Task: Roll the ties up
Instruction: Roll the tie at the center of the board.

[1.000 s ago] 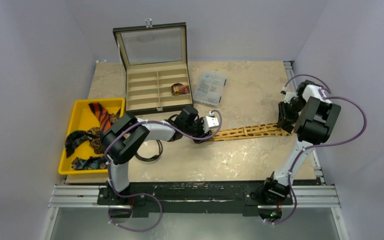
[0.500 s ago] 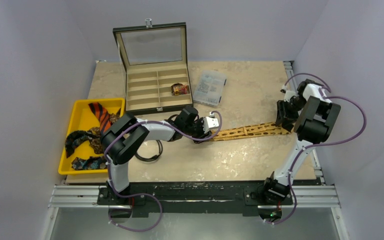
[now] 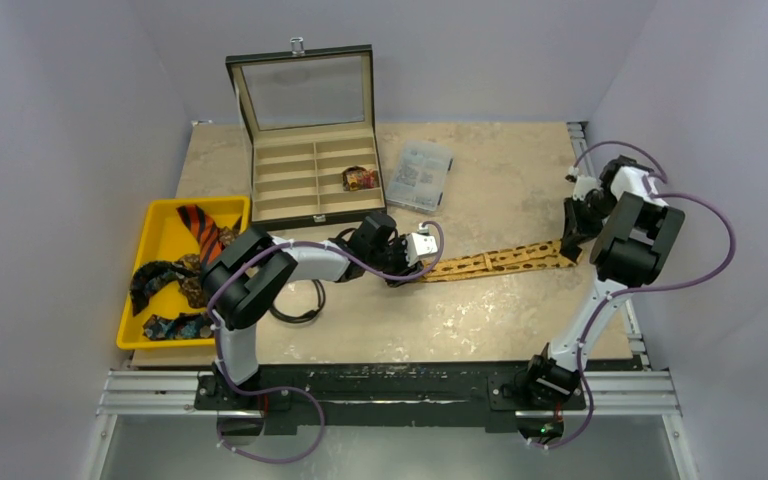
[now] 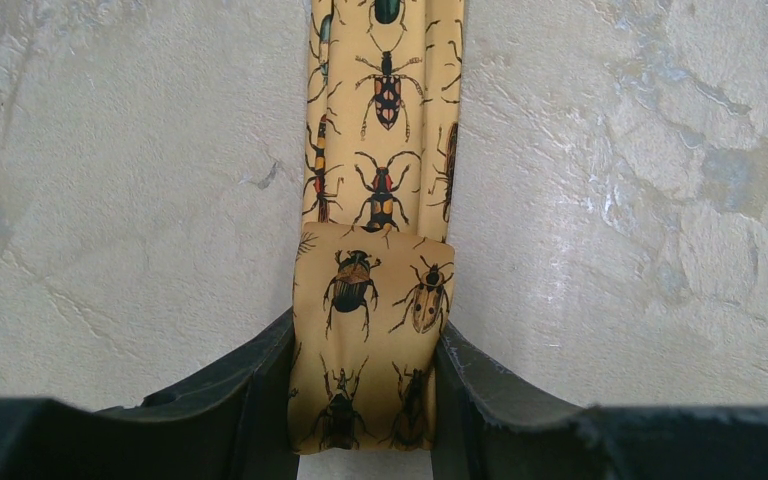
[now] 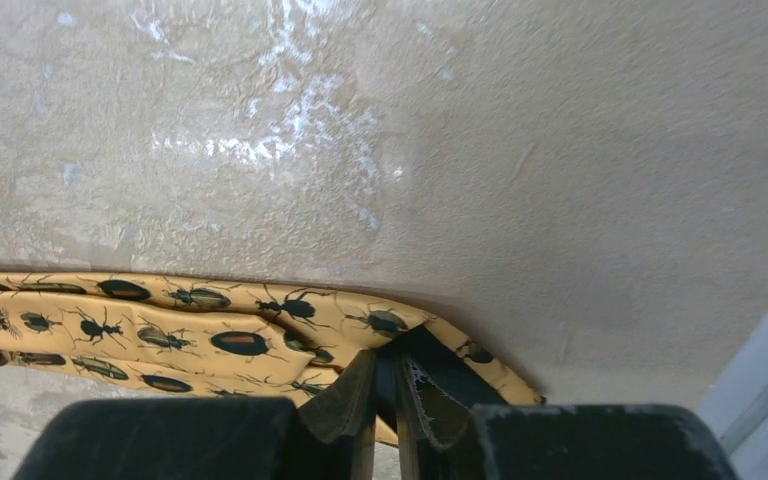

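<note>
My left gripper [image 4: 365, 335] is closed on the folded end of the gold beetle-print tie [image 3: 500, 262]. My two fingers [image 4: 260, 390] press this fold from both sides, and it lies on the table [image 3: 500, 200] near the middle. From there the tie runs flat to the right, up to my right gripper [image 5: 388, 385]. This gripper is pinched together on the other end of the tie, close to the right edge of the table, and that end stands a little off the surface. The other ties, among them an orange tie with black stripes [image 3: 200, 228], lie in the yellow tray [image 3: 163, 245] at the left. One small rolled tie [image 3: 360, 179] sits in a right-hand compartment of the open wooden box [image 3: 290, 170].
</note>
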Controlling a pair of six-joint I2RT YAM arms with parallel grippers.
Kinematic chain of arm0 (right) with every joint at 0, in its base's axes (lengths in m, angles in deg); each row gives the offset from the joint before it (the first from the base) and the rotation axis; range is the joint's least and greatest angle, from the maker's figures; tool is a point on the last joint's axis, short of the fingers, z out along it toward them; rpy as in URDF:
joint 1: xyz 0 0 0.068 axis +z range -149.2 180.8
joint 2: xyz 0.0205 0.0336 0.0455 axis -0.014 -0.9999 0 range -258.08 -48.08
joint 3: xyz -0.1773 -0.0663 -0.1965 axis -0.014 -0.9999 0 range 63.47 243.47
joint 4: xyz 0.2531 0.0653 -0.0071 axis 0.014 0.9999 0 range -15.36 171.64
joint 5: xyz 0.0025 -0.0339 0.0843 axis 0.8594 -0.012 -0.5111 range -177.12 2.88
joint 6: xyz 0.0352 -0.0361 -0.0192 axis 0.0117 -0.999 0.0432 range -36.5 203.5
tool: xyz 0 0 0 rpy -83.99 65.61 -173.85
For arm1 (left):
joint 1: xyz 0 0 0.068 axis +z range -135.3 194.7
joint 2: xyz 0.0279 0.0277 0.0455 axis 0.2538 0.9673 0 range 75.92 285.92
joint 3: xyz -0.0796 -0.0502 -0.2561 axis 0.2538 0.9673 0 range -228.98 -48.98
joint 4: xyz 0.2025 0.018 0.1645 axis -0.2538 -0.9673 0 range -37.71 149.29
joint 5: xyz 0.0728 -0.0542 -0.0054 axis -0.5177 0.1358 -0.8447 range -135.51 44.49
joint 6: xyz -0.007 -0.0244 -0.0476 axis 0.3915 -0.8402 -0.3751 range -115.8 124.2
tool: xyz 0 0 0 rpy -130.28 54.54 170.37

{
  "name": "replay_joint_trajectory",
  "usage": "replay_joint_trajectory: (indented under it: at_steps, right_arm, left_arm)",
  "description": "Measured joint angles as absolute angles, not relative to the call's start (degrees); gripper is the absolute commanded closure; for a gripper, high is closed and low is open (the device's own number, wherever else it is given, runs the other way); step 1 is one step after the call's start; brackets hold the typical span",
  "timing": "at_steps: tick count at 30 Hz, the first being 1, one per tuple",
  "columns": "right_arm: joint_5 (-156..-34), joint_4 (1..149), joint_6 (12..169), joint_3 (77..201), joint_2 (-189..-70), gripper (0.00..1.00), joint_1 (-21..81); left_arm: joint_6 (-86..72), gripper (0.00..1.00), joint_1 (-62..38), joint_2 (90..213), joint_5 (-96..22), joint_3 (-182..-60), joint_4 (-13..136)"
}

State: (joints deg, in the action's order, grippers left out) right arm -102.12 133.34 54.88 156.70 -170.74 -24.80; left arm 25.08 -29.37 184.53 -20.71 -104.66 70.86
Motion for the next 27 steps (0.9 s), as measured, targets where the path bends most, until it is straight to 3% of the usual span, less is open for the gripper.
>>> replay_joint_trajectory:
  at_steps: [8,12,27]
  right_arm:
    - [-103.2,134.9,54.2,164.8,-170.7,0.65,-25.5]
    - [-105.2,136.9,54.1,166.5,-170.7,0.65,-25.3]
    - [-104.2,135.5,55.0,155.3,-167.8,0.66,-19.6]
  left_arm:
    - [25.1,0.83,-29.3,184.5,-20.7,-104.8,70.5]
    - [25.1,0.83,-29.3,184.5,-20.7,-104.9,70.4]
    - [25.0,0.84,-29.3,184.5,-20.7,-104.9,70.3]
